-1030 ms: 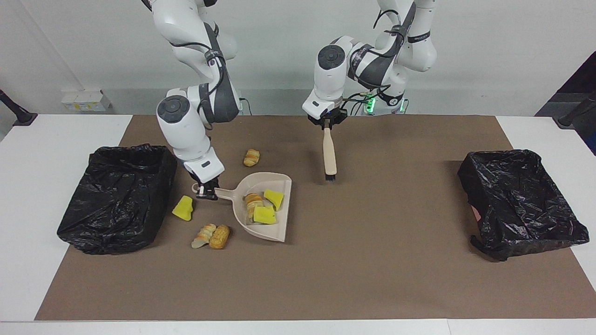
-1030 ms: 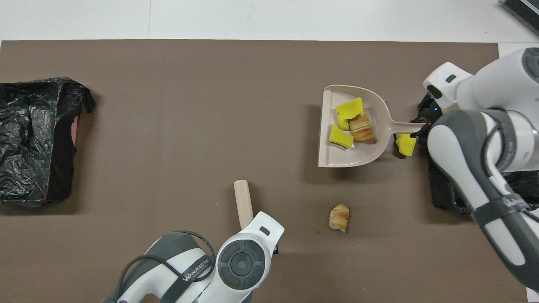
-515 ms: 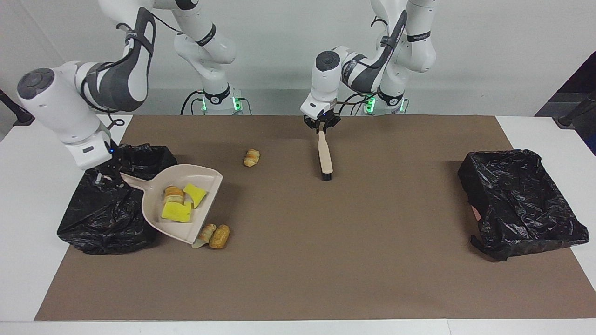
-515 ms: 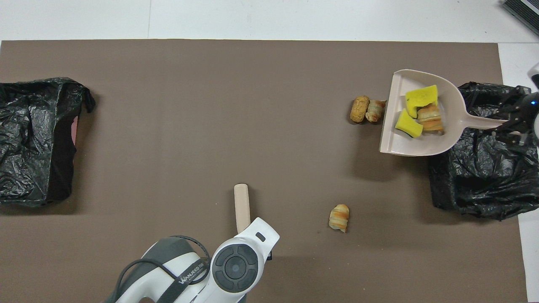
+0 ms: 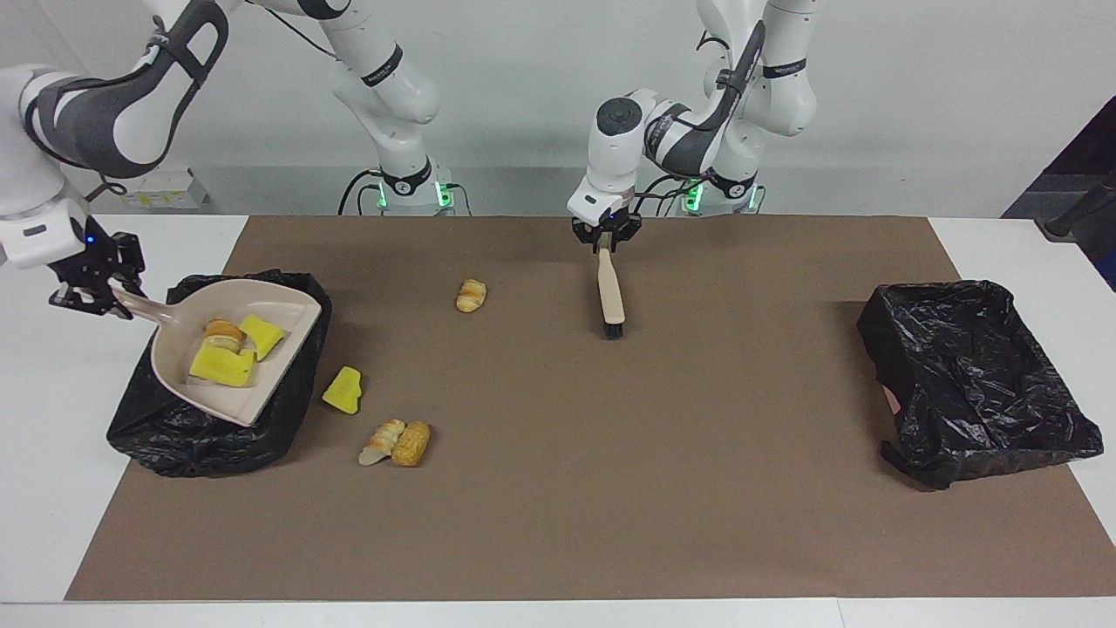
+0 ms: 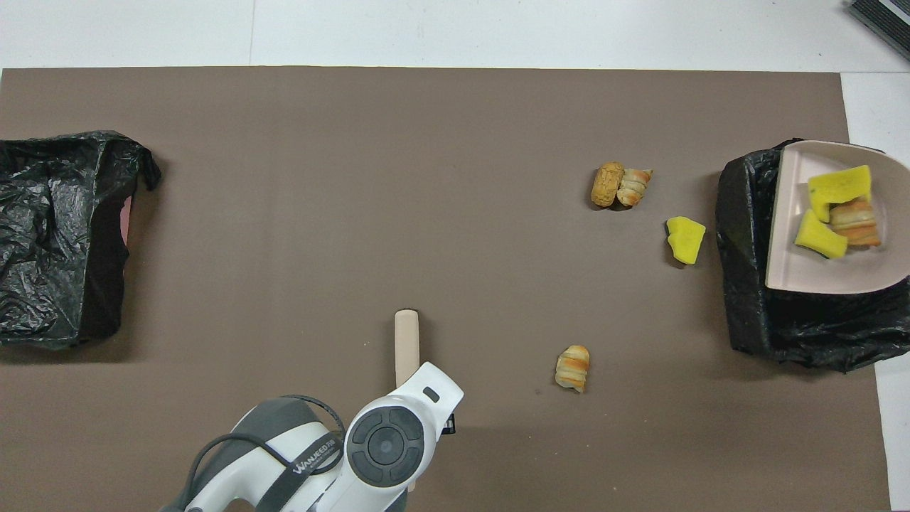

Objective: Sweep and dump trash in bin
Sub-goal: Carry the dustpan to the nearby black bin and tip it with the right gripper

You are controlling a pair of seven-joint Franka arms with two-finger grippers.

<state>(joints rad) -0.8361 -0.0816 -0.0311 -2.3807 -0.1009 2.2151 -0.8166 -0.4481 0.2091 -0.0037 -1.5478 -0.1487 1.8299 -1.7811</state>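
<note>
My right gripper is shut on the handle of the beige dustpan, which hangs over the black-bagged bin at the right arm's end of the table. Trash lies in the pan: two yellow sponge chunks and a roll. The overhead view shows the same pan, load and bin. On the mat lie a yellow sponge chunk, a pair of rolls and a single roll. My left gripper is opening around the brush, whose bristles rest on the mat.
A second black-bagged bin stands at the left arm's end of the table. A brown mat covers the table's middle. In the overhead view the left arm's wrist hides its gripper and part of the brush.
The right arm lifted the loaded dustpan off the mat and carried it over the bin. The loose sponge and the pair of rolls stayed put. The left arm barely shifted.
</note>
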